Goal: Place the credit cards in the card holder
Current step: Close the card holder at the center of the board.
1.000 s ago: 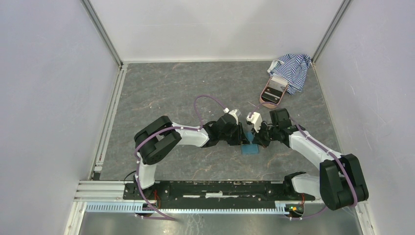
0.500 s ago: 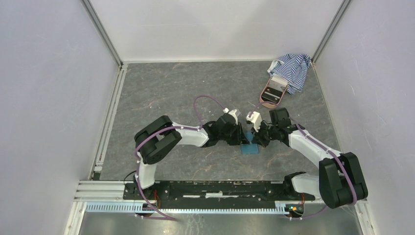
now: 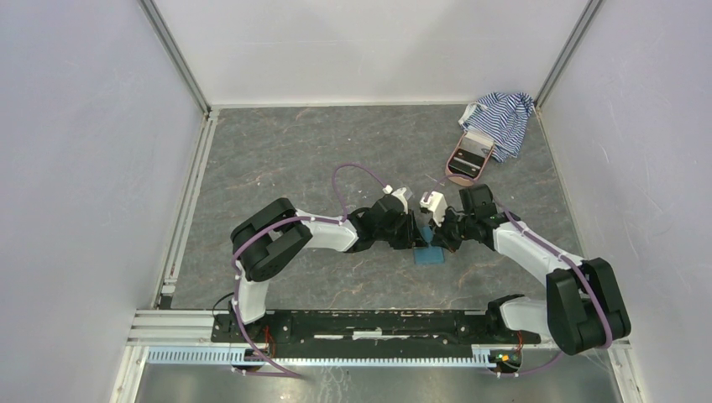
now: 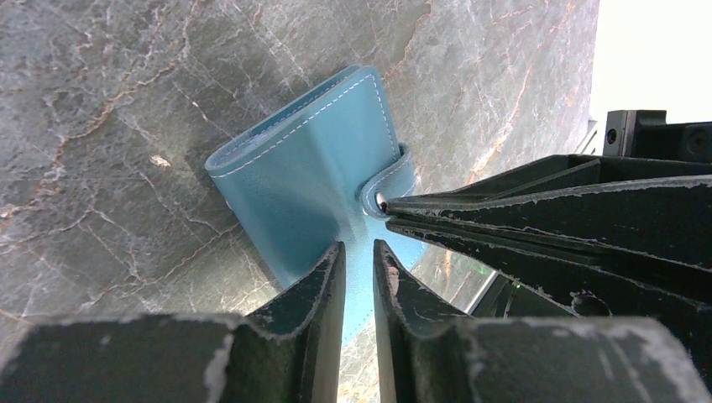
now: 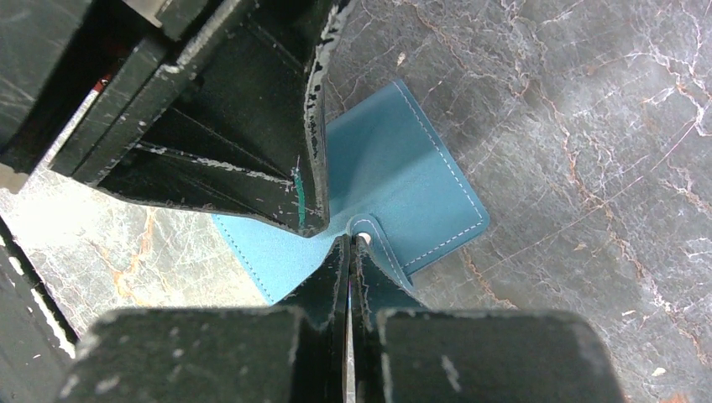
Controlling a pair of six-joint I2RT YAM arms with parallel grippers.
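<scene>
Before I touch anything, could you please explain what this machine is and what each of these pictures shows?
These are two robot arms bolted to a grey marbled table, each ending in a two-finger gripper. The wide picture looks down from above; the two close-ups come from wrist cameras, each showing its own gripper at the bottom. On the table lie a teal card holder and, farther back, a pink case next to a striped cloth. The left gripper has its jaws narrowly apart at the card holder; whether it pinches it I cannot tell. The right gripper is shut, its tips at the snap tab.
</scene>
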